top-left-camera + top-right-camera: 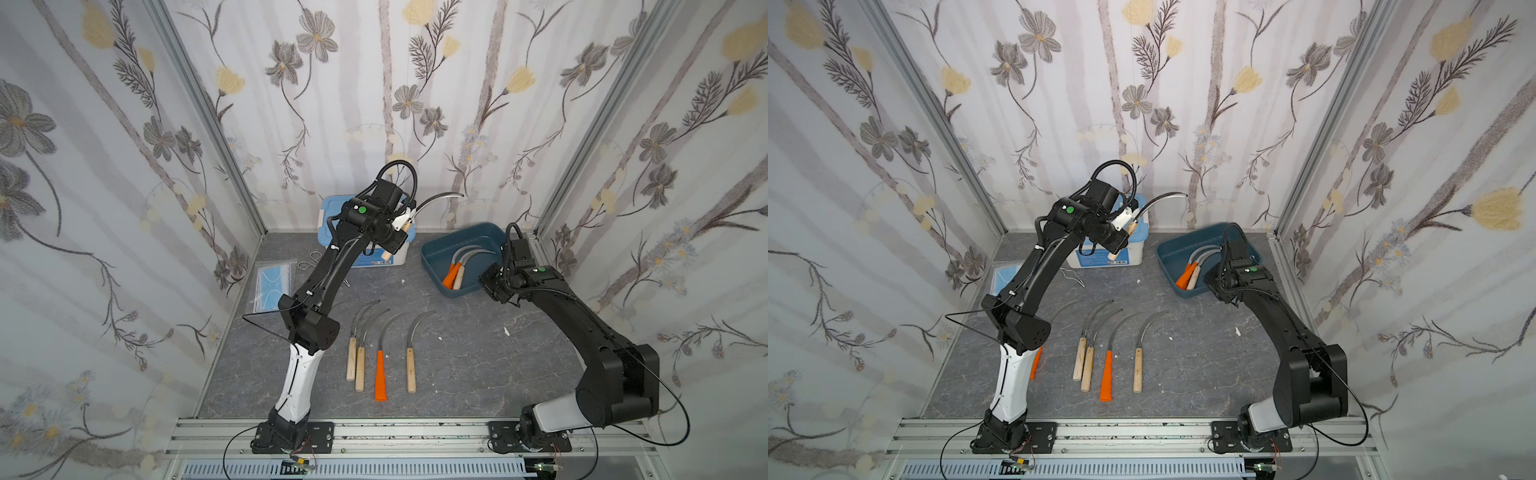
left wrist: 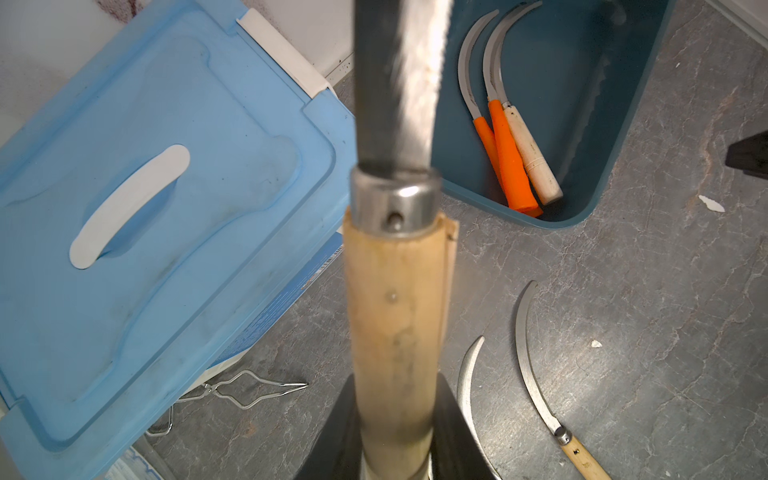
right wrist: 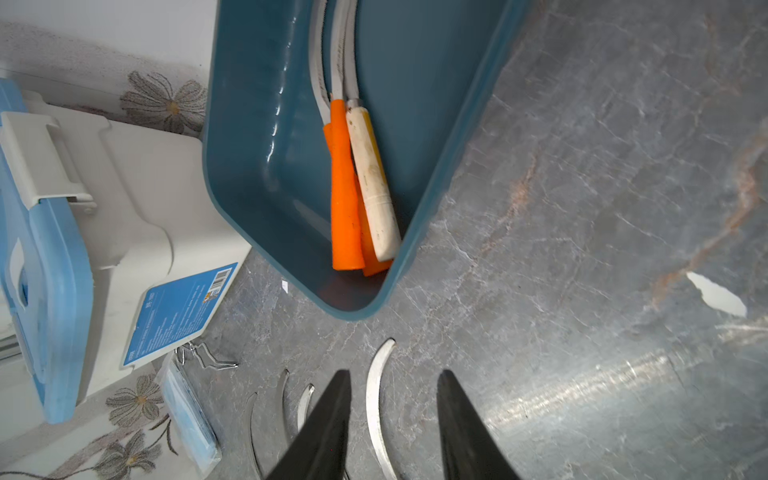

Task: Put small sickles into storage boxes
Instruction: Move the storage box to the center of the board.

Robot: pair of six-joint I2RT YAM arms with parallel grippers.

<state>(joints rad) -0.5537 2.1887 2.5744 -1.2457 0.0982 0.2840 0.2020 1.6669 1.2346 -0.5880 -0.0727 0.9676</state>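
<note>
My left gripper (image 2: 397, 384) is shut on the pale wooden handle of a small sickle (image 2: 395, 299). It holds the sickle raised above the white box, blade (image 1: 440, 199) curving toward the back wall. The teal storage box (image 1: 469, 237) sits at the back right and holds three small sickles (image 1: 453, 270), two orange-handled and one pale. Several more small sickles (image 1: 380, 365) lie side by side mid-table. One orange handle (image 1: 1036, 361) is partly hidden behind the left arm. My right gripper (image 3: 394, 376) hangs open and empty just off the storage box's near corner (image 3: 353, 307).
A white box with a light blue lid (image 1: 332, 208) stands at the back under the left gripper. Thin wire tongs (image 1: 309, 259) and a packet of blue masks (image 1: 272, 286) lie to its left. Small white scraps (image 1: 506, 331) dot the grey tabletop. Wallpapered walls enclose three sides.
</note>
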